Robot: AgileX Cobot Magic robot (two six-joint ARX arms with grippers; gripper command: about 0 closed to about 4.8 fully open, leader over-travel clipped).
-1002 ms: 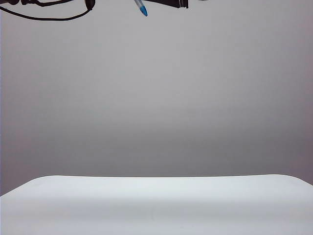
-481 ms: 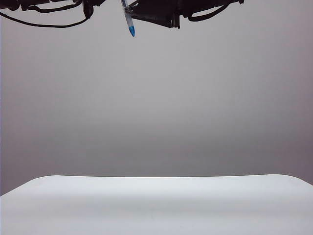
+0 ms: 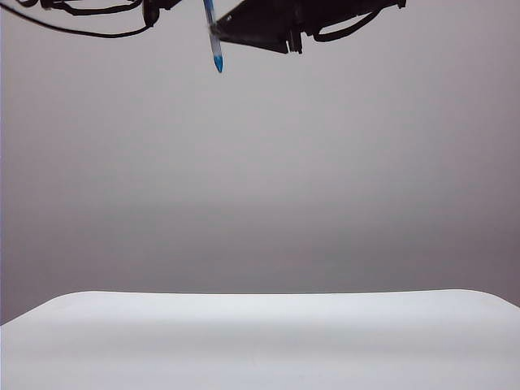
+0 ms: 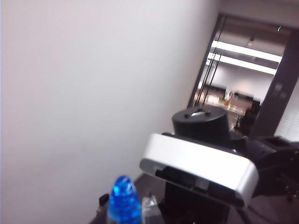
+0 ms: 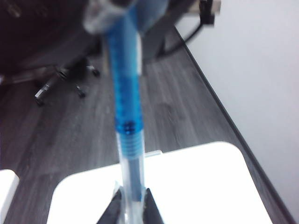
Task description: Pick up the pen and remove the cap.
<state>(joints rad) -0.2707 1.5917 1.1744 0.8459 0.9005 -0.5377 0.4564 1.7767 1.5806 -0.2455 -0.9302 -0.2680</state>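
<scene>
The pen (image 3: 214,45) hangs nearly upright at the top of the exterior view, its light-blue end plug (image 3: 217,63) pointing down, high above the table. My right gripper (image 3: 215,31) reaches in from the right and is shut on the clear barrel (image 5: 131,163); its dark fingers (image 5: 150,205) pinch it from both sides around my right gripper (image 5: 133,193). The translucent blue cap (image 5: 126,84) sits on the far end of the pen. My left gripper (image 4: 126,206) is shut on the cap (image 4: 124,198), whose rounded end pokes out between the jaws. In the exterior view the left gripper is above the frame.
A white table (image 3: 260,333) lies far below against a grey wall. The right wrist view looks down on the table (image 5: 201,186), dark wood floor (image 5: 177,102) and a chair base (image 5: 60,79). The right arm's white camera housing (image 4: 201,170) is close to the left gripper. A black cable (image 3: 81,32) loops at top left.
The pen has come down and to the left and turned more upright. The right arm has dropped further into the exterior view with it.
</scene>
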